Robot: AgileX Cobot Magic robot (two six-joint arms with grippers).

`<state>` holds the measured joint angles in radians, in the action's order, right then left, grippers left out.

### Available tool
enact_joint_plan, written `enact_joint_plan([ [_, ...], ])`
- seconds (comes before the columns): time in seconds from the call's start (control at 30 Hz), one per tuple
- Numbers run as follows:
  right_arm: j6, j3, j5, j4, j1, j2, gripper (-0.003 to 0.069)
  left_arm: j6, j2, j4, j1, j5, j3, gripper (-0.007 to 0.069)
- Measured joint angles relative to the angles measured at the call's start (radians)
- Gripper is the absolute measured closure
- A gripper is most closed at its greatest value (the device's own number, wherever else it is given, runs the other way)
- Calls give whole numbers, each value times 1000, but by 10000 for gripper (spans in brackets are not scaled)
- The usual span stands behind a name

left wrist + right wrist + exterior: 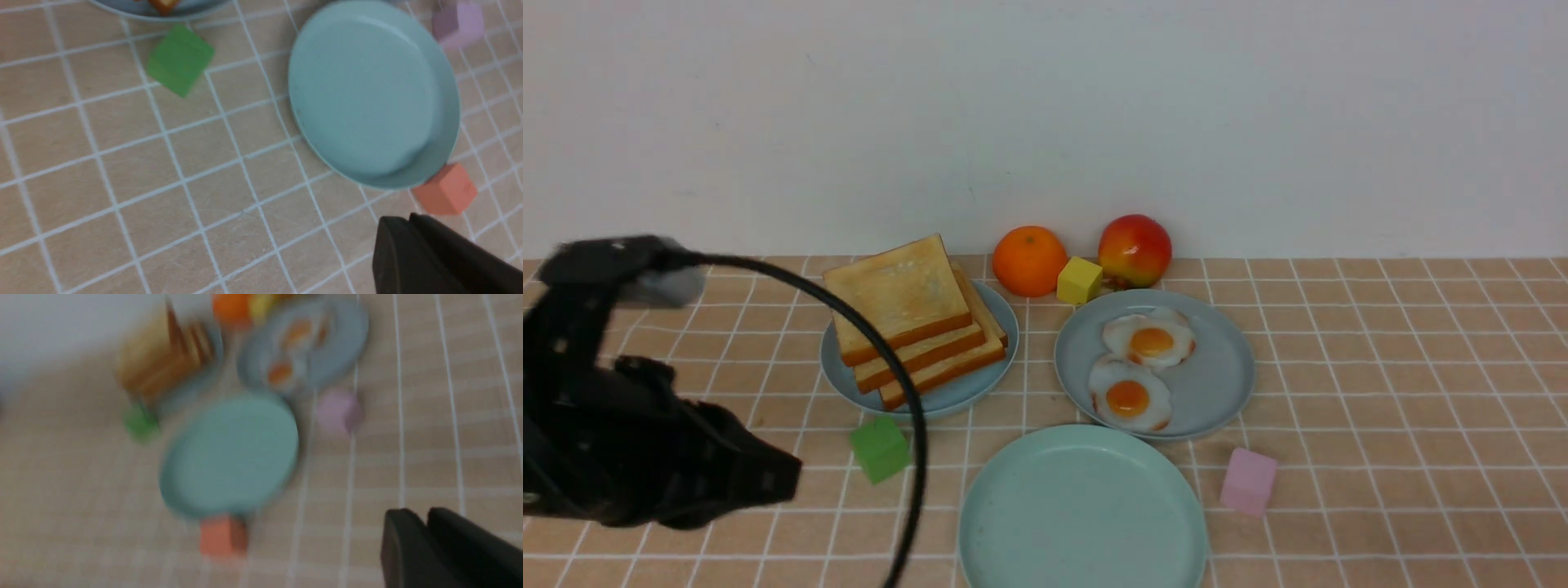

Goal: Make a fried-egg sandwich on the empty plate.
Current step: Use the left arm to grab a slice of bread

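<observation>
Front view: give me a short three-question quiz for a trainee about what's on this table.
1. True or false: the round pale mint-green plastic plate is empty.
2. How many white toy fried eggs with orange yolks lie on the round grey-blue plate?
3. Which small block sits between the round orange fruit and the red-yellow apple? A green cube, B pink cube, C yellow cube.
Key: 1 true; 2 two; 3 C.
</observation>
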<state>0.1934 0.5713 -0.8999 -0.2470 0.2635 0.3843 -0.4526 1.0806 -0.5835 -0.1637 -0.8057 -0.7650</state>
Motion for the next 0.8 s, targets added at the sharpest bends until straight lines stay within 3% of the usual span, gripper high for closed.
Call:
enact_joint_plan([
  [0.17,-218,216,-169,32,27,249,671,-3,110,74,-57,-38,-105,592],
  [0.47,-566,339,-125,-200,27,346,666,-30,421,221,3,-129,-532,638],
  [0.67,-631,342,-128,-250,27,345,662,-165,633,304,-69,-130,-733,627],
  [0.8,-634,342,-128,-255,27,345,658,-212,722,409,-123,-107,-781,545],
])
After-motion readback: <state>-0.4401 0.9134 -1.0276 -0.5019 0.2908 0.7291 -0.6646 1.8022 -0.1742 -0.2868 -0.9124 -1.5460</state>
